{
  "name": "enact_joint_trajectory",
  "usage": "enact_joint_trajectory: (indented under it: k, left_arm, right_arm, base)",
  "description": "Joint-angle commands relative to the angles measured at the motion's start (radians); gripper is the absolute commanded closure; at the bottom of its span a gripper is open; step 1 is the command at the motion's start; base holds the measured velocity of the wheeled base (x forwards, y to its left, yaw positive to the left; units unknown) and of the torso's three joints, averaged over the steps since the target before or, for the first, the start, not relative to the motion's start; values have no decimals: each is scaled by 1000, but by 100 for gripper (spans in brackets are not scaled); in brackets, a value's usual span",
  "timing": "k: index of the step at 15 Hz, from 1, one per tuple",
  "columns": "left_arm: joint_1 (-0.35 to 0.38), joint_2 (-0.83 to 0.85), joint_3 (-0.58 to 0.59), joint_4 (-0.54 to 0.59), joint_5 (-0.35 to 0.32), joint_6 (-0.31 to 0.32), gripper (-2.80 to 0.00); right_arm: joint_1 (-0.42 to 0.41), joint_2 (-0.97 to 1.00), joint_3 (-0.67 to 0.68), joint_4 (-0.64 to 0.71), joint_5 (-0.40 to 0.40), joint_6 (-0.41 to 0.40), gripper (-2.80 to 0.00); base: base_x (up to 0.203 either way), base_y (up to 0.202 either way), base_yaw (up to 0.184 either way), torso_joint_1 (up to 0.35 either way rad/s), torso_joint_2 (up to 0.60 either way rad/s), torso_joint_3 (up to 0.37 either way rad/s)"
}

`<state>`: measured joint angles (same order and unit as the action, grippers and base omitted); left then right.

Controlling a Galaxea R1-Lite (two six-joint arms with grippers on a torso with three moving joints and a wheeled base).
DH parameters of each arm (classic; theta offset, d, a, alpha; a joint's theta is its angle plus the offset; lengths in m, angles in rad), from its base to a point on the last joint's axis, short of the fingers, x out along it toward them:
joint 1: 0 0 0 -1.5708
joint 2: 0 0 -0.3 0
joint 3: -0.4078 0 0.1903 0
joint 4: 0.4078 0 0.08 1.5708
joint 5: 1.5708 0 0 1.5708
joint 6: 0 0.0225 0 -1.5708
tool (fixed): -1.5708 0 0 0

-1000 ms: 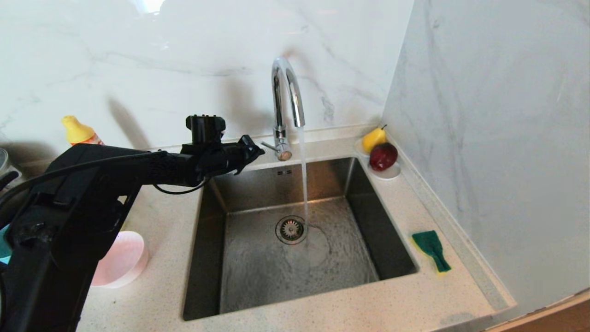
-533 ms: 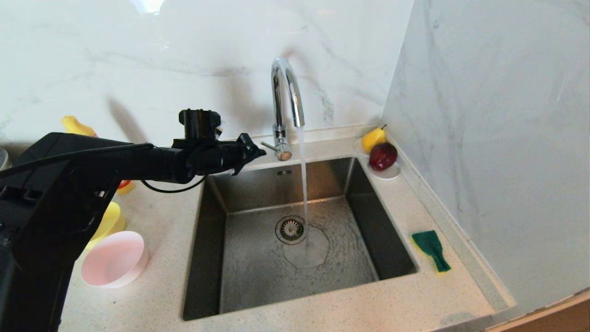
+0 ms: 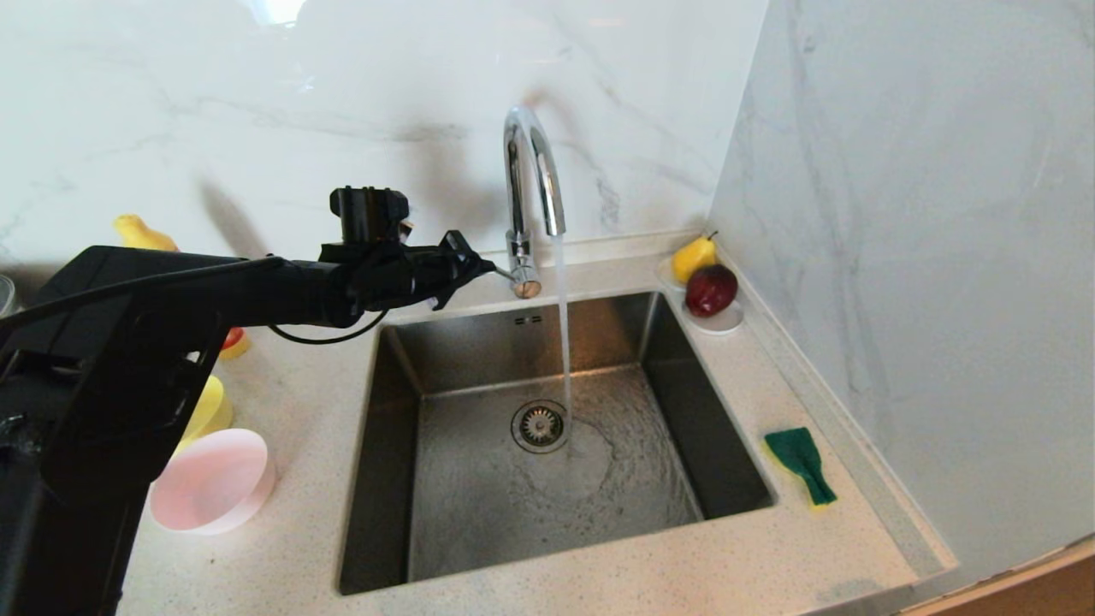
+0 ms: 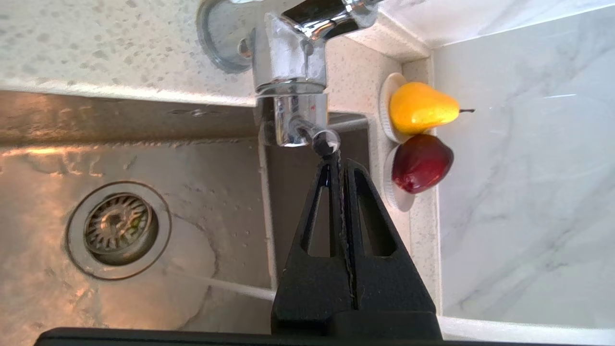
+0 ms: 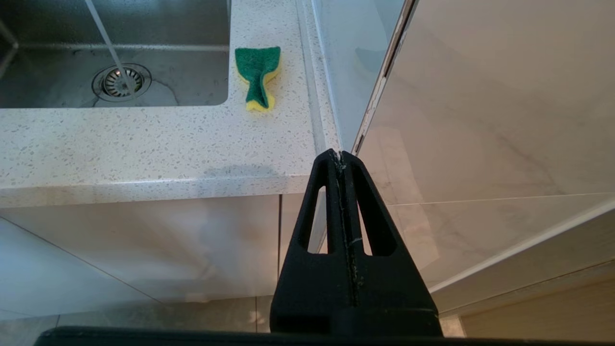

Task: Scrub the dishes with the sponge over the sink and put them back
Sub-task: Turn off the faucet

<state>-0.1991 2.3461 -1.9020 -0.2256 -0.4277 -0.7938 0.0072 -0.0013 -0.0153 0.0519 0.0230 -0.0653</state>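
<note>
The left gripper (image 3: 479, 267) — fingers pressed together — has its tip at the faucet's lever (image 4: 323, 139). Below it water runs into the sink (image 3: 479, 342). The sponge (image 3: 802, 463) lies far off on the counter (image 3: 599, 573); the pink bowl (image 3: 212, 481) sits behind — back toward the arm's base. The right gripper (image 5: 341, 156), closed too, hangs off the counter's edge.

Sponge (image 3: 801, 463) right of sink (image 3: 402, 513), bowl (image 3: 214, 482) left.
</note>
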Motion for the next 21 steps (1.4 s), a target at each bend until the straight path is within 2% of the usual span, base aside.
enact_joint_trajectory:
  k: [1, 5, 9, 21]
  left_arm:
    - [-1, 23, -12, -2, -3, -5, 0]
    - [-3, 46, -14, -22, -3, -5, 0]
    - [-6, 71, -14, -90, 0, -5, 0]
    - [-3, 63, -17, -90, 7, -5, 0]
  right_arm:
    - [0, -2, 0, 0, 0, -1, 0]
    - [0, -1, 0, 0, 1, -1, 0]
    - [0, -1, 0, 0, 2, -1, 0]
    - [0, -2, 0, 0, 2, -1, 0]
  base:
    - [0, 0, 0, 0, 0, 0]
    - [0, 0, 0, 0, 0, 0]
    - [0, 0, 0, 0, 0, 0]
    - [0, 0, 0, 0, 0, 0]
